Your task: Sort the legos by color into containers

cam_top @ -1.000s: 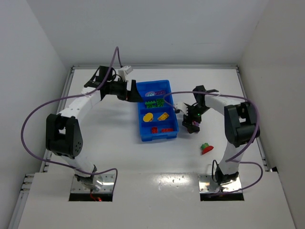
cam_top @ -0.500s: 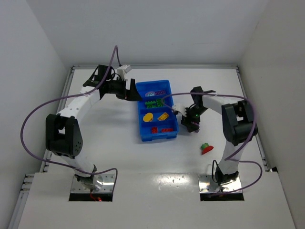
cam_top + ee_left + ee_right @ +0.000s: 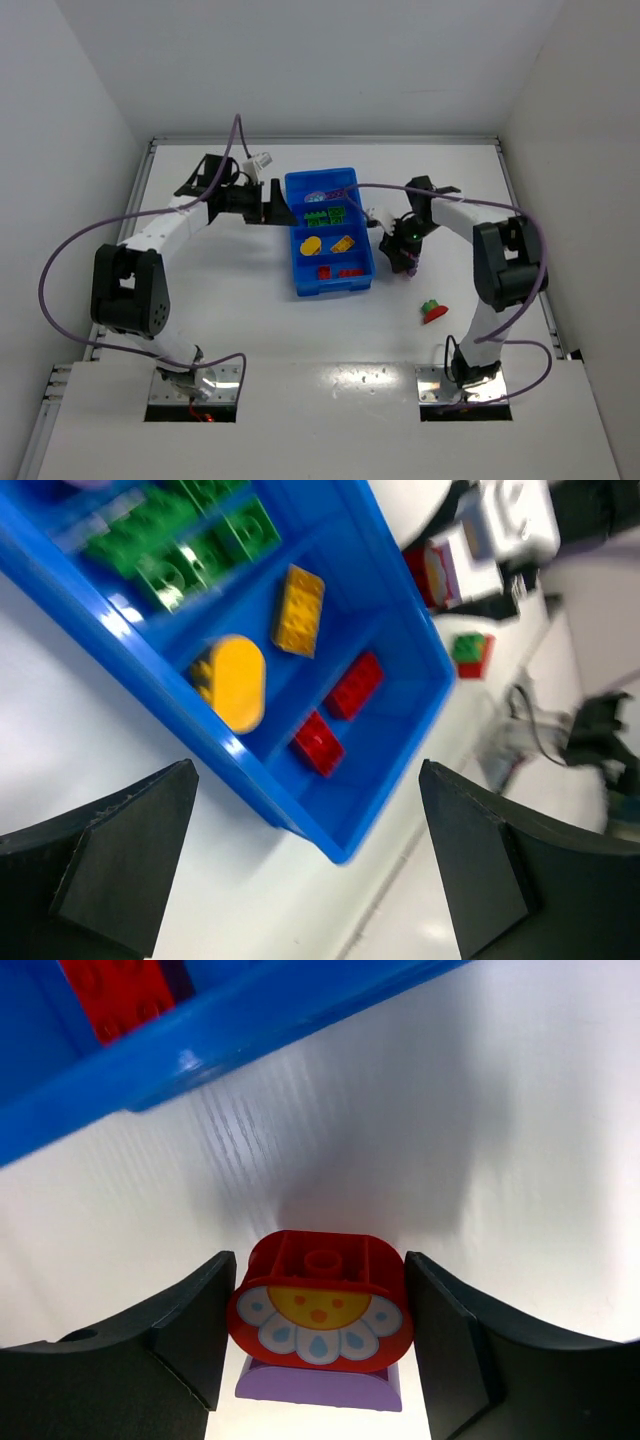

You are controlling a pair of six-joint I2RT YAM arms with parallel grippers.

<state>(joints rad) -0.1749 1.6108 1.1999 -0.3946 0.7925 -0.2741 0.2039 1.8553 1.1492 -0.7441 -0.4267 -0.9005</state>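
**A:** What has changed on your right side since a second ago?

**B:** Your right gripper [image 3: 404, 254] stood wide then. Now its fingers [image 3: 170, 1330] press both sides of the red flower piece [image 3: 320, 1305], which sits on a purple piece [image 3: 320, 1385]. You have it clamped, just off the blue tray [image 3: 297, 275] at its 3 o'clock. I cannot tell whether the stack touches the table [image 3: 250, 300].

**A:** And your left?

**B:** Your left gripper [image 3: 274, 205] has slid from the tray's far-left rim toward 7 o'clock. It now sits just outside the left wall, spread wide with nothing between its fingers.

**A:** The other pieces?

**B:** They are unmoved. Green pieces [image 3: 190, 545], yellow pieces [image 3: 235, 680] and red pieces [image 3: 335, 710] lie in separate compartments. A green-and-red pair [image 3: 432, 311] rests on the table at the tray's 4 o'clock, apart from your right gripper.
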